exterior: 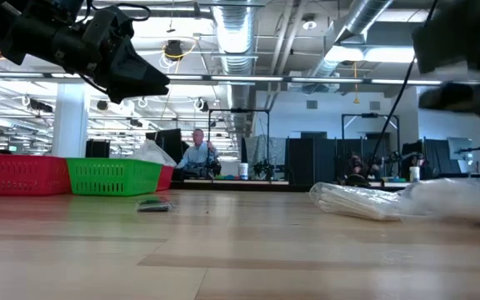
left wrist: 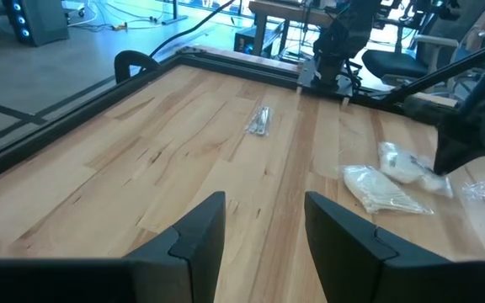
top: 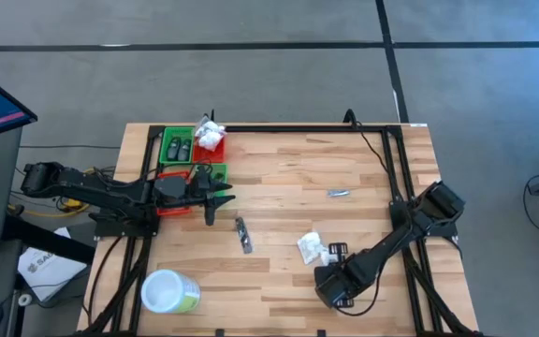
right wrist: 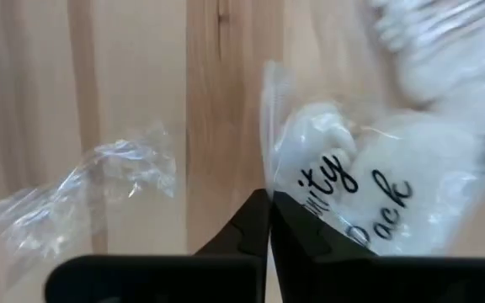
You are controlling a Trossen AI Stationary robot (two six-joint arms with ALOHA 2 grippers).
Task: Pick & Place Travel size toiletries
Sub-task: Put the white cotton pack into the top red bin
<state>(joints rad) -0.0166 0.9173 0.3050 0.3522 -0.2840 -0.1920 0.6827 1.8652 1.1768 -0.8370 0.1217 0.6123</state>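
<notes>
From above, our right gripper (top: 337, 251) sits against the white packet (top: 311, 247) mid-table; our left gripper (top: 215, 197) hovers by the bins (top: 187, 150), fingers apart. At the right wrist, fingers (right wrist: 247, 225) pinch the packet's wrap (right wrist: 269, 126); next we lift.

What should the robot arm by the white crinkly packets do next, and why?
Probably lift a little. The right gripper looks shut on the edge of a white packet lying on the table, so raising it would show whether the pinch holds before carrying it off.
</notes>
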